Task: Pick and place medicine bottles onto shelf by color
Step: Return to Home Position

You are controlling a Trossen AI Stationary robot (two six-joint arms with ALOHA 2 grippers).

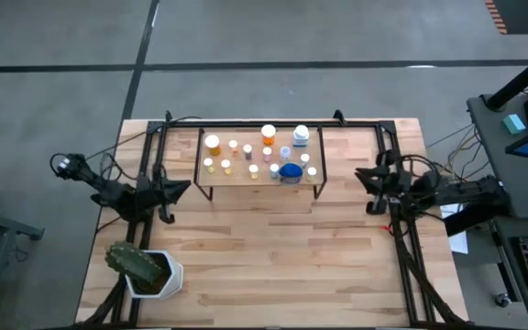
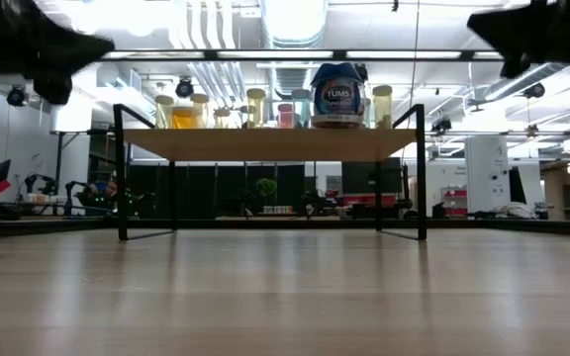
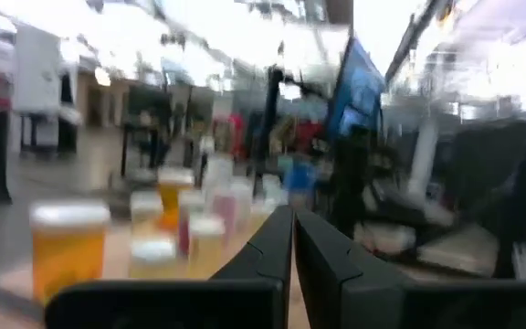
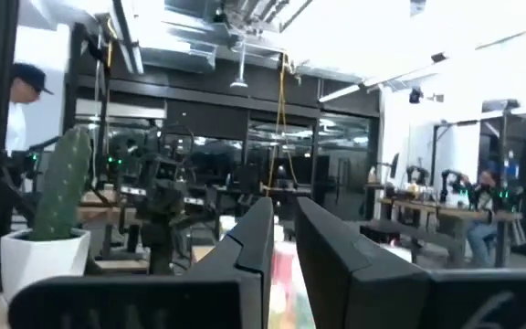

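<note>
All medicine bottles (image 1: pixel 269 134) stand upright on the shelf (image 1: pixel 223 180), which sits at the far middle of the table (image 1: pixel 273 247). The orange-bodied bottles group toward the shelf's left half. The wide blue bottle (image 1: pixel 290 171) stands at the front edge, right of centre, with small white-capped bottles just beside it. The left gripper (image 1: pixel 180 190) hangs above the table just left of the shelf, its fingers (image 3: pixel 272 251) pressed together and holding nothing. The right gripper (image 1: pixel 367 180) hangs just right of the shelf, its fingers (image 4: pixel 254 242) parted by a narrow gap with nothing between them. A white pot with a cactus (image 1: pixel 145 270) occupies the near left corner.
</note>
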